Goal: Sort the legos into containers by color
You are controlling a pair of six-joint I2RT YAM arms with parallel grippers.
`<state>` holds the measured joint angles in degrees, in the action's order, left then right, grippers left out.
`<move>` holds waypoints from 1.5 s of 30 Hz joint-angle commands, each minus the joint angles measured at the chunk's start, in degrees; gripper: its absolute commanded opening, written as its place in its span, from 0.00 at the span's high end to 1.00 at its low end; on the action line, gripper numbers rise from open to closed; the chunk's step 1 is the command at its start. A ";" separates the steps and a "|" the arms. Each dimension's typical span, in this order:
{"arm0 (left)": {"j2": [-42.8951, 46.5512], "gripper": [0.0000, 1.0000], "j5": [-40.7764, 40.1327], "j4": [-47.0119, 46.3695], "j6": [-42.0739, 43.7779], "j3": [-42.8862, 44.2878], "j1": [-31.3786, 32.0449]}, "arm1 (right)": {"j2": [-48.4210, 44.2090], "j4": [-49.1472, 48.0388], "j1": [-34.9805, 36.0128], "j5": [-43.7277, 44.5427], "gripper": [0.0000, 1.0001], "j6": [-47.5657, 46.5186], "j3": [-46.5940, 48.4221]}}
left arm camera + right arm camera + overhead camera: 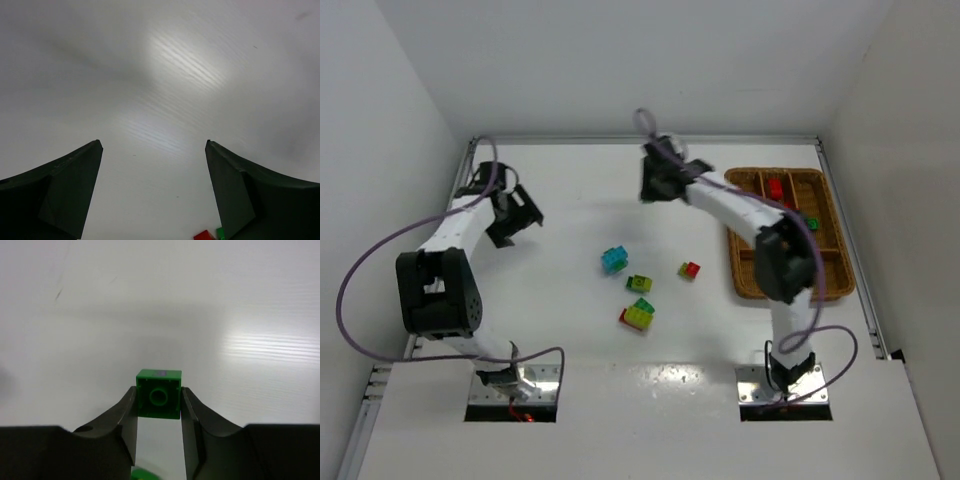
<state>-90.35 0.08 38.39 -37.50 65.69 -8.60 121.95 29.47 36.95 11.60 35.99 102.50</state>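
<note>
My right gripper (159,401) is shut on a green lego (159,393), its hollow underside facing the camera. In the top view this gripper (657,184) hangs over the far middle of the table, left of the wicker tray (745,262) of containers. A red brick (776,187) and a green brick (810,223) lie in the tray. On the table lie a cyan brick (614,259), a dark green one (639,283), a small red-and-green one (689,269) and a mixed stack (638,314). My left gripper (520,214) is open at the far left, with nothing between its fingers (75,185).
Raised rails run along the table's back and sides, with white walls beyond. A purple cable loops off the left arm (350,290). A red brick (204,235) and a green one (220,232) show at the bottom edge of the left wrist view.
</note>
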 commanded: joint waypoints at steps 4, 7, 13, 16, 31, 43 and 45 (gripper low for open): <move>-4.56 0.09 -6.22 1.59 4.09 9.44 16.58 | -24.99 -6.80 -24.67 3.35 0.87 5.32 -23.81; -6.42 0.09 -6.76 2.82 6.38 13.31 22.21 | -30.44 -4.52 -34.62 6.68 0.87 5.93 -30.33; -7.74 0.09 -7.99 3.36 9.28 16.66 29.95 | -32.14 -5.12 -49.05 7.48 0.86 6.64 -36.05; -8.35 0.09 -8.51 3.36 8.76 16.66 31.89 | -28.46 -5.13 -52.93 5.03 0.86 7.25 -34.39; -9.59 0.06 -9.65 5.90 10.42 18.42 35.23 | -13.85 -3.02 -53.21 7.47 0.22 9.10 -16.99; -7.74 0.08 -11.15 6.96 12.53 13.86 32.69 | -33.80 -2.51 -27.97 -3.77 0.34 -4.15 -31.65; -6.34 0.08 -11.15 6.96 11.31 12.54 31.28 | -32.93 0.30 -21.34 -3.25 0.30 -4.79 -32.35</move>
<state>-100.18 -10.39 44.91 -26.13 80.01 24.82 88.33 25.80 6.76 12.03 35.99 72.71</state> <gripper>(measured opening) 0.917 0.684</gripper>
